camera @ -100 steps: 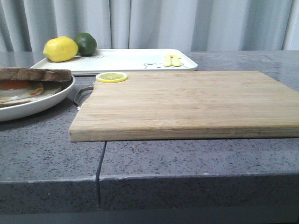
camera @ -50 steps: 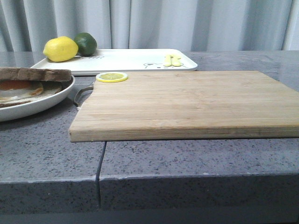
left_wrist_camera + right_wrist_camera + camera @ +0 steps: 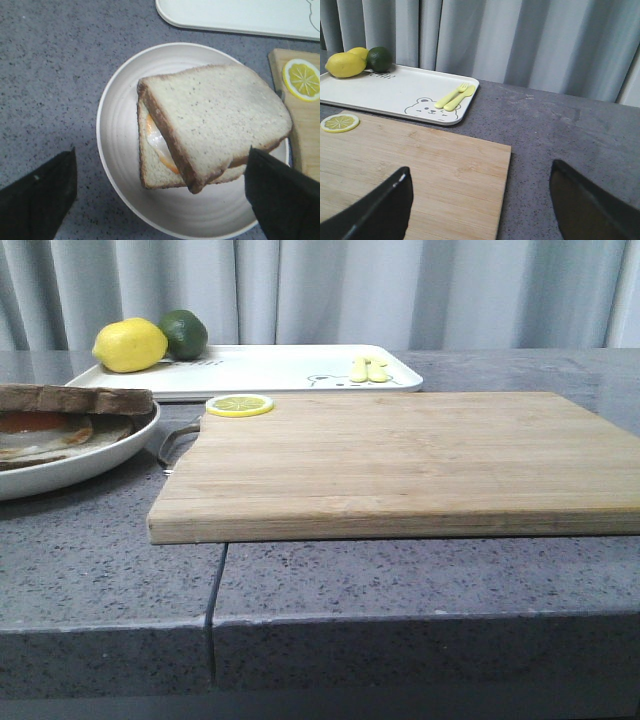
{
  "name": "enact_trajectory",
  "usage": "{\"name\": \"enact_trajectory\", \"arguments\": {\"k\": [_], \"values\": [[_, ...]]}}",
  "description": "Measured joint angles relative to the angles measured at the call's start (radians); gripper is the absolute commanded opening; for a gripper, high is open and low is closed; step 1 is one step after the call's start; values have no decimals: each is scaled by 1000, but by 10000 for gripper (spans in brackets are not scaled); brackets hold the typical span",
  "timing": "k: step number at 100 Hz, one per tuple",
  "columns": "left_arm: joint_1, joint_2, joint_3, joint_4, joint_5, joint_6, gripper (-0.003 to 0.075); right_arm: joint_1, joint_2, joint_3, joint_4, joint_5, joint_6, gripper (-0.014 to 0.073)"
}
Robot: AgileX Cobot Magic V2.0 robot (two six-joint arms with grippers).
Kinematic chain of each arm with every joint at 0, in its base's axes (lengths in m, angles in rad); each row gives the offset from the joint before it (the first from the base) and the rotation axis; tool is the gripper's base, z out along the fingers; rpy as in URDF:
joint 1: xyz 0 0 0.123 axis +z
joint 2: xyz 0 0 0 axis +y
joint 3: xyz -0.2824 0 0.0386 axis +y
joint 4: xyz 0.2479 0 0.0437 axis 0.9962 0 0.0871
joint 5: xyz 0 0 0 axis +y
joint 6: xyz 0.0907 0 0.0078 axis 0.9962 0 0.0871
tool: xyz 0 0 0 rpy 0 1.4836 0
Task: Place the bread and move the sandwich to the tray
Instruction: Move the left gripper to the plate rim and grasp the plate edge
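Sitting askew on top of the stack, the thick pale bread slice with the dark brown crust (image 3: 215,117) covers the fried egg and the lower slice, so the sandwich (image 3: 200,130) looks assembled on its round white plate (image 3: 120,150) — the bread step, by my reading, is done. The top slice overhangs the lower one toward the board side, tilted a touch, with egg white and a streak of orange showing at the open edge. The plate rests on the grey speckled stone counter (image 3: 50,75), just beside the tan wooden cutting board (image 3: 400,455), where a lemon slice (image 3: 240,405) lies at the far left corner. Beyond, the large white rectangular tray with the bear drawing (image 3: 270,370) waits, carrying a yellow lemon (image 3: 130,345), a dark green lime (image 3: 184,333) and a small yellow fork and spoon (image 3: 455,96).

The left gripper (image 3: 160,200) hovers above the plate, fingers spread wide and holding nothing. The right gripper (image 3: 480,205) hangs at the board's near side, likewise spread wide and empty.

Next up, I'd say, is moving the plate to the tray — that calls for a grip on the rim, a level lift so the loose top slice doesn't slide, and a landing on the tray's bare middle, clear of fruit and cutlery.
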Motion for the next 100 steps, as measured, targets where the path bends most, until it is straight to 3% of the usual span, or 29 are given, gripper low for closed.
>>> {"name": "enact_trajectory", "arguments": {"k": [100], "values": [[0,106,0,81,-77,-86,618,0,0,0,0,0,0,563]]}}
